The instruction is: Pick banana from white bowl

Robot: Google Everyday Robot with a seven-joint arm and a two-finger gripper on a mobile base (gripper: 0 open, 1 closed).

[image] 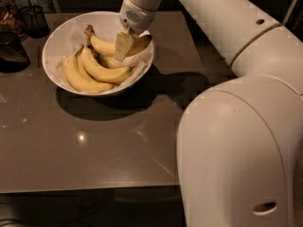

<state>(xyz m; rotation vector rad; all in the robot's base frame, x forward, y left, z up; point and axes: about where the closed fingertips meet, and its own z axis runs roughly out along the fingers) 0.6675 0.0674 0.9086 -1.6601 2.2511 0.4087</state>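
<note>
The white bowl (53, 47) stands at the table's back left, lined with crumpled white paper. Three bananas joined at their stems (87, 72) lie along its front. The loose banana (102, 45) lies across the back of the bowl, its dark stem pointing up and to the left. My gripper (130, 45) reaches down into the right side of the bowl from above. It is shut on the middle of the loose banana and holds it slightly raised over the cluster. The right end of the banana sticks out to the right of the fingers (121, 47).
A dark glass jar (10, 46) and a black mesh cup (35, 20) stand at the far left, next to the bowl. My white arm (236, 126) fills the right half of the view. The brown table (94, 145) extends toward the front.
</note>
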